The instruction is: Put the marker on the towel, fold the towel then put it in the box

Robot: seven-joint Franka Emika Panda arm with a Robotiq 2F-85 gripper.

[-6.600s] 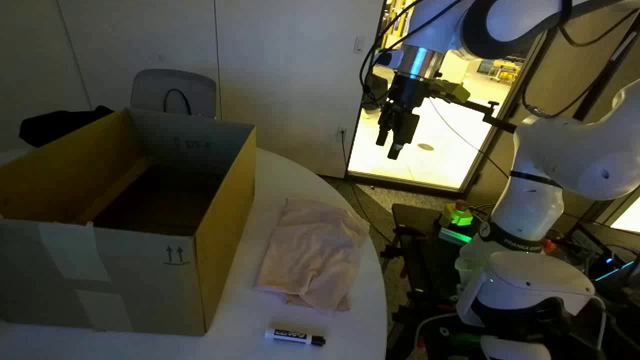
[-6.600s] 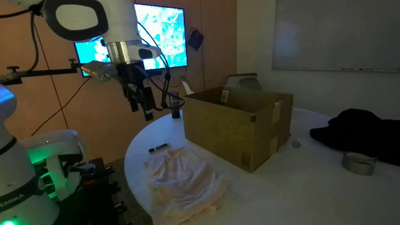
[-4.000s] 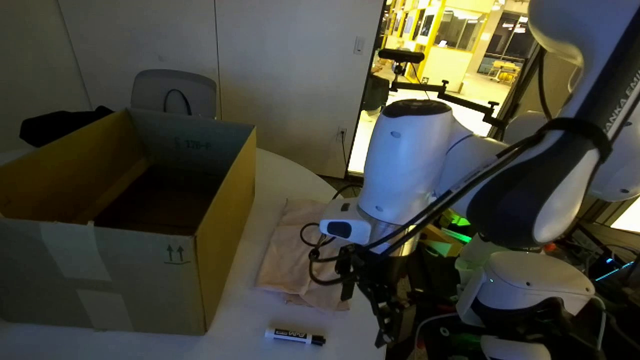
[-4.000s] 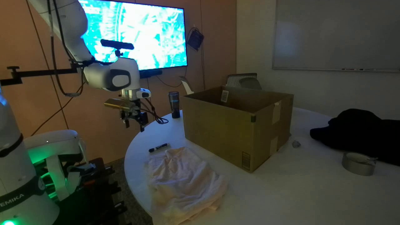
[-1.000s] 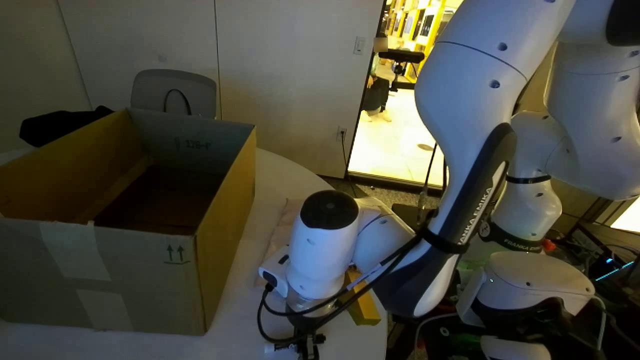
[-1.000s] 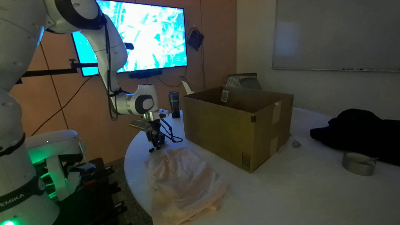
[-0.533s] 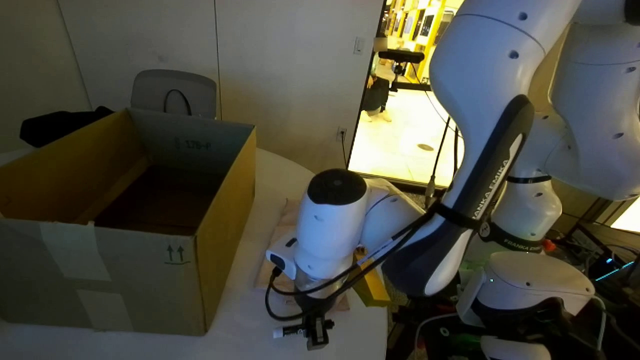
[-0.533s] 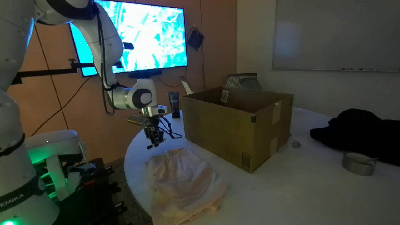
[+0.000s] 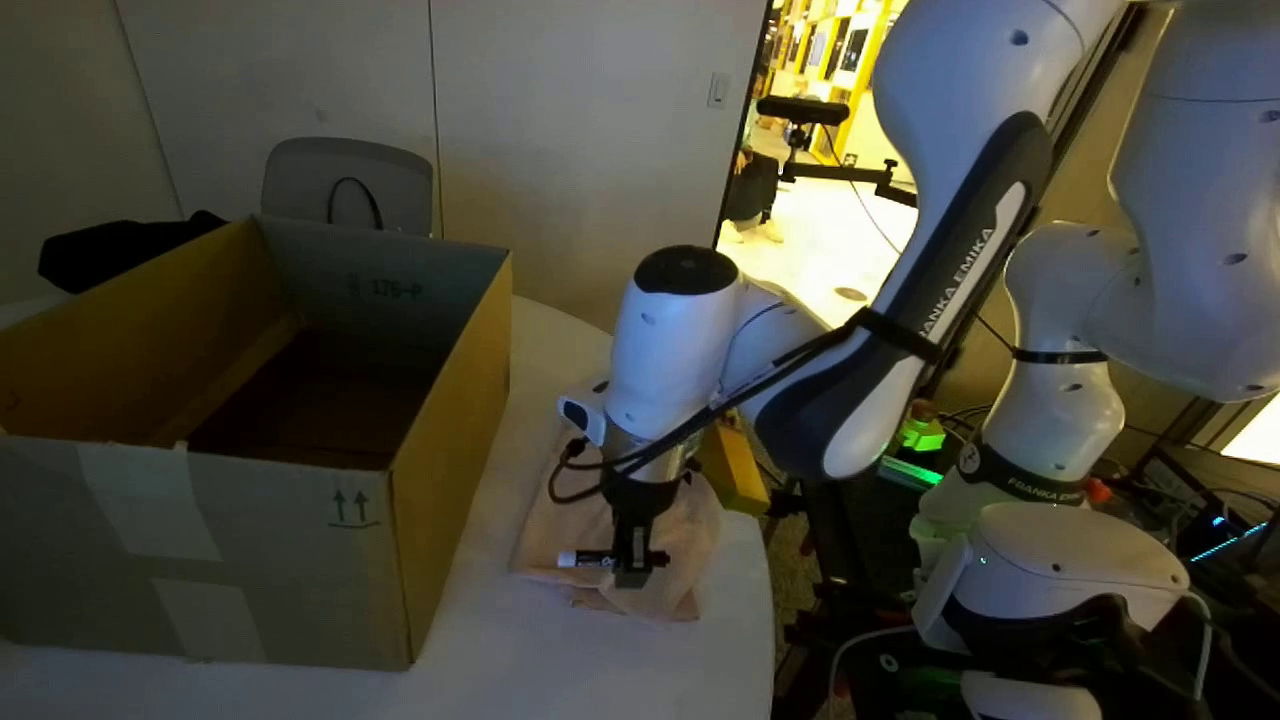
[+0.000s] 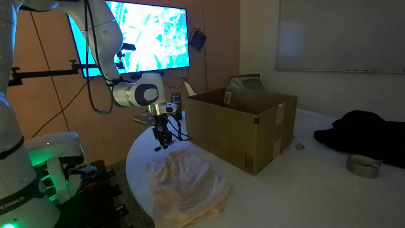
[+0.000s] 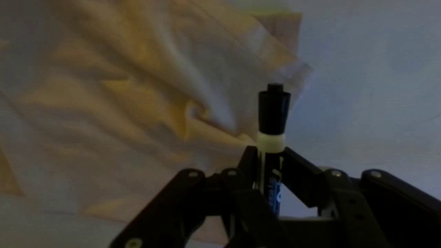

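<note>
My gripper (image 11: 270, 158) is shut on the marker (image 11: 274, 113), its fingertips gripping the label just behind the black cap. In an exterior view the marker's pale end (image 9: 568, 558) sticks out to one side of the gripper (image 9: 632, 572), held level. The pinkish-beige towel (image 10: 190, 190) lies wrinkled on the table, with the gripper (image 10: 164, 142) raised near its edge; exact height above it is hard to tell. Part of the towel (image 9: 545, 535) is hidden behind the arm. The large cardboard box (image 9: 280, 560) stands upright beside the towel, its top uncovered.
A dark tumbler (image 10: 176, 106) stands behind the gripper, close to the box. Farther round the white table (image 10: 284, 196) are a tape roll (image 10: 363, 167), a black garment (image 10: 364, 136) and a small grey scrap (image 10: 300, 146). Cables loop beside the wrist.
The marker, lying on the table several seconds ago, is now lifted in the gripper. Over the last second the arm has risen and carried it toward the towel. Towel and box have not moved.
</note>
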